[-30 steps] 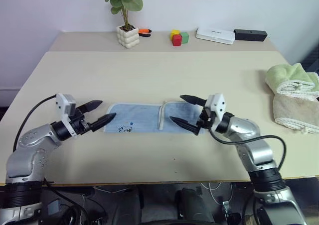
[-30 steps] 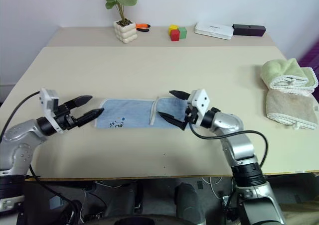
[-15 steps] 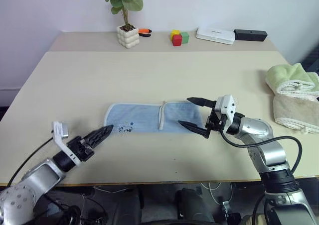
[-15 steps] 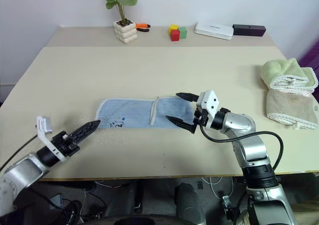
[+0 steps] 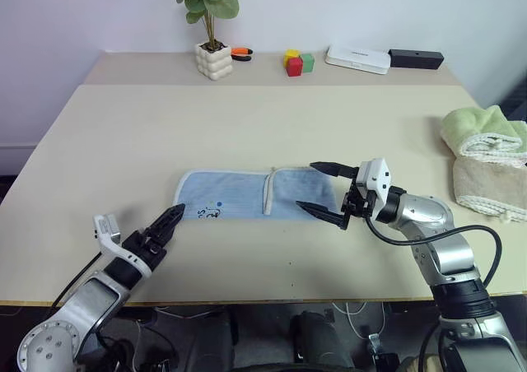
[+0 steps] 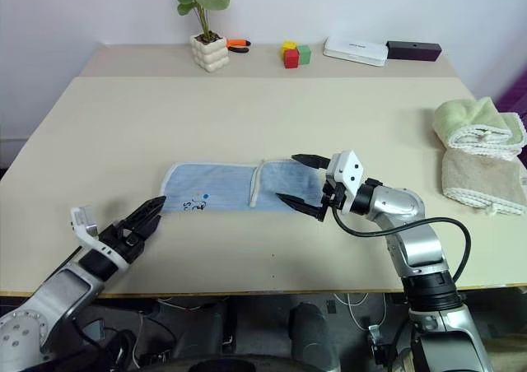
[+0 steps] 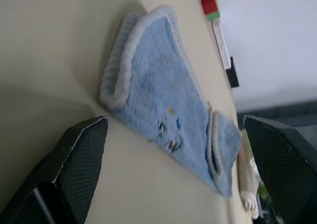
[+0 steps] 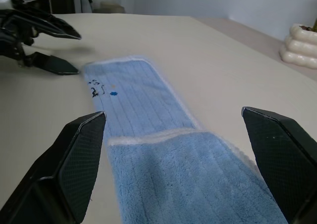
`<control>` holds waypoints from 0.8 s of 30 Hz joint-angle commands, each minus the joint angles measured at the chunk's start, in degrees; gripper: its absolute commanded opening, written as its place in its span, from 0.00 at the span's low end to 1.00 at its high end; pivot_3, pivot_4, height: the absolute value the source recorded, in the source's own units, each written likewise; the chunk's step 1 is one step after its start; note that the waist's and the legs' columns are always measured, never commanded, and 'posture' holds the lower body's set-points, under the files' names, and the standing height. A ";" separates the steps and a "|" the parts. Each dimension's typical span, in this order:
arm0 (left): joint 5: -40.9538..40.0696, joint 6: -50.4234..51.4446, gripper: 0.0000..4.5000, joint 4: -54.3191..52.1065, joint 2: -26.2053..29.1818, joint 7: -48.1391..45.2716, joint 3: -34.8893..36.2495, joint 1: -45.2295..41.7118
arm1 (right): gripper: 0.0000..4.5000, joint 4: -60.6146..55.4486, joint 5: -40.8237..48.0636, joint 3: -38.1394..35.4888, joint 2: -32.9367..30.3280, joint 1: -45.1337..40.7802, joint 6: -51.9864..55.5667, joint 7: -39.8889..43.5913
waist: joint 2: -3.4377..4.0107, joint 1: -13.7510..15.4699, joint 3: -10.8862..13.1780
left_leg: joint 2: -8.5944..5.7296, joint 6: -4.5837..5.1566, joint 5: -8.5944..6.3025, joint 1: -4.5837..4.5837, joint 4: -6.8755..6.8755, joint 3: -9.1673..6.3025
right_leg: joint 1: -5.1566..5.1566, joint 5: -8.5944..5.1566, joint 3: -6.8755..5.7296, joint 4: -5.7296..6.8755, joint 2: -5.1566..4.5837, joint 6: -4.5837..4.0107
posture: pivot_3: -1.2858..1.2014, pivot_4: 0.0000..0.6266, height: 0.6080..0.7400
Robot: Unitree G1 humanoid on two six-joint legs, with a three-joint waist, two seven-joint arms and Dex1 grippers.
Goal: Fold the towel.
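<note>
- Head views: the towel, light blue, lies flat as a long strip near the middle of the counter, with one end folded over so that a pale stitched edge crosses it.
- The left end effector sits low near the counter's front edge, its tips just beside the towel's left end, fingers spread and empty.
- The right end effector hovers at the towel's right end, fingers wide apart, one above the cloth and one at its near edge, holding nothing.
- A green rolled towel rests on a beige folded towel at the counter's right edge; a potted plant and coloured blocks stand at the back.
- Left wrist view: the towel spans the gap between both open black fingers.
- Right wrist view: the folded end lies between the spread fingers; the left end effector shows beyond the far end.
</note>
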 commanded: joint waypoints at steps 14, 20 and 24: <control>-2.88 -0.22 0.01 11.07 -0.51 3.85 -2.63 -5.58 | 1.00 -3.00 -1.14 -0.63 -0.32 0.66 -0.57 -1.94 | 0.28 0.20 -0.14 | -0.03 0.00 0.00 0.04 0.01 0.00 | 0.07 0.01 -0.01 -0.03 0.00 0.01 | 0.52 0.24 1.00; -2.40 -0.26 0.01 12.25 1.20 1.44 -1.81 -7.73 | 1.00 -1.79 -1.70 -1.63 -1.62 0.83 -1.14 -1.52 | 0.35 0.29 -0.15 | -0.04 -0.01 0.00 0.09 -0.01 -0.02 | 0.09 0.00 -0.01 -0.03 0.01 0.00 | 0.52 0.24 1.00; 1.01 -0.93 0.01 9.27 2.54 -5.52 -2.13 -8.22 | 1.00 -0.63 -0.54 -4.18 -4.80 2.17 -1.62 0.57 | 0.31 0.40 -0.13 | -0.04 -0.01 0.00 0.08 -0.02 -0.01 | 0.08 0.00 -0.02 -0.04 0.01 0.00 | 0.52 0.24 1.00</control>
